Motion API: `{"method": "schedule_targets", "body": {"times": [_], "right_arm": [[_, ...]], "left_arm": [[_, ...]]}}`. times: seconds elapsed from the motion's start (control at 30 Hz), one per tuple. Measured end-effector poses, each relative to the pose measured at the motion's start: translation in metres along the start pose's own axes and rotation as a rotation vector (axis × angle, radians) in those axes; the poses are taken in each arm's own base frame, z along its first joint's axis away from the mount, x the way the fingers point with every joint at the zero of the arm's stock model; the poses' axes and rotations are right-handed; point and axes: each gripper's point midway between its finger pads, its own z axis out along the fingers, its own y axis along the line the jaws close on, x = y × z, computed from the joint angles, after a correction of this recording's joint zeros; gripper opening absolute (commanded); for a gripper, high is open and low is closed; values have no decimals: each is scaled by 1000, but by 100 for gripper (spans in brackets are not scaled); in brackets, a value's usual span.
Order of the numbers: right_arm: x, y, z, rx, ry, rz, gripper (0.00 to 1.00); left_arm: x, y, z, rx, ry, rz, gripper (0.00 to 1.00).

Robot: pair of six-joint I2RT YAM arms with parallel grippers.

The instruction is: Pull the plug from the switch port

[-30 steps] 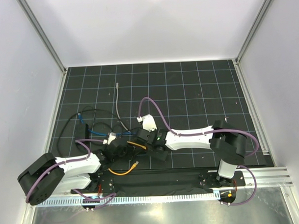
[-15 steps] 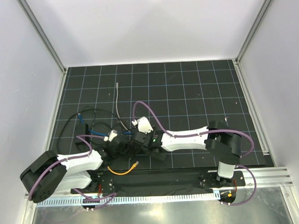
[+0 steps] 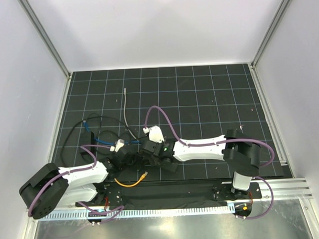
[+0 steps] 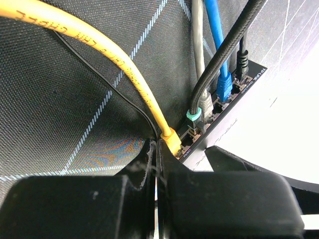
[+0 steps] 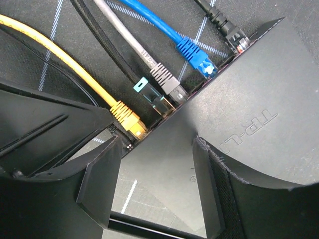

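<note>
- The yellow plug (image 5: pixel 128 122) sits in the end port of the black switch box (image 5: pixel 239 114), left of centre in the right wrist view, beside a black plug (image 5: pixel 162 78) with a teal band (image 5: pixel 192 52).
- It is probably small, rigid and latched. Its yellow cable (image 5: pixel 60 55) looks floppy, so grasp the plug body. The box may slide.
- The left gripper (image 4: pixel 157 159) is pinched shut with its tips against the plug. Whether it has a grip is unclear.
- The right gripper (image 5: pixel 157 144) is spread wide over the box.
- The latch tab is hidden, and the overhead view is too crowded to read.
</note>
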Motion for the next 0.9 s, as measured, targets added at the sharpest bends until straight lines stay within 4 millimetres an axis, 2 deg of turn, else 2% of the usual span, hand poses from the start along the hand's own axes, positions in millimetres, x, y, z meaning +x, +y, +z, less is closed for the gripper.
{"method": "schedule_targets", "body": {"times": [0.3, 0.6, 0.73, 0.9], "right_arm": [[8, 5, -4, -1, 5, -7, 65], [9, -1, -2, 50, -31, -2, 61], [10, -3, -1, 58, -41, 9, 56], [11, -4, 0, 49, -60, 21, 55]], "left_arm": [[0, 0, 0, 5, 1, -2, 0], [0, 0, 0, 11, 1, -5, 0], [0, 0, 0, 10, 0, -5, 0], [0, 0, 0, 9, 0, -4, 0]]}}
